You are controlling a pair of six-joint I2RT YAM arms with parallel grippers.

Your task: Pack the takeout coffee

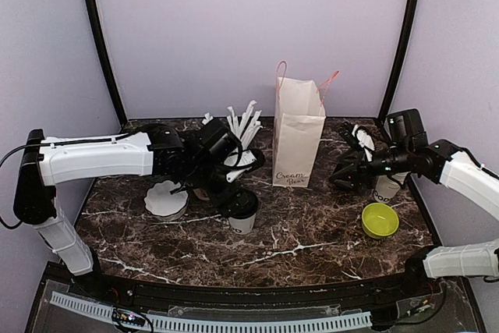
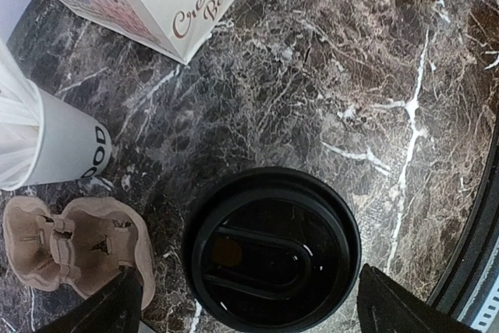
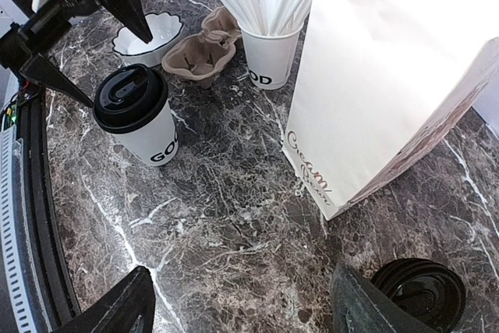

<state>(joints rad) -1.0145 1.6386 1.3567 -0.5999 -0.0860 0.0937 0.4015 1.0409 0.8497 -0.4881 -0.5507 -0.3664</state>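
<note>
Marble desk (image 1: 296,251): open ground at front centre, between the two arms.
Paper bag (image 1: 299,134): upright at rear centre; inside not visible.
Left hand (image 3: 92,46): spread wide over first lidded coffee cup (image 3: 134,115), gripping nothing; cup on desk, left of bag.
Right hand (image 3: 238,306): spread, empty. Second lidded coffee cup (image 3: 417,294) just beside it, near right desk edge; seen only in top external view.
Straw cup (image 3: 269,56): full of wrapped straws.
Cardboard cup carrier (image 3: 199,52): beside straw cup, sockets empty.
</note>
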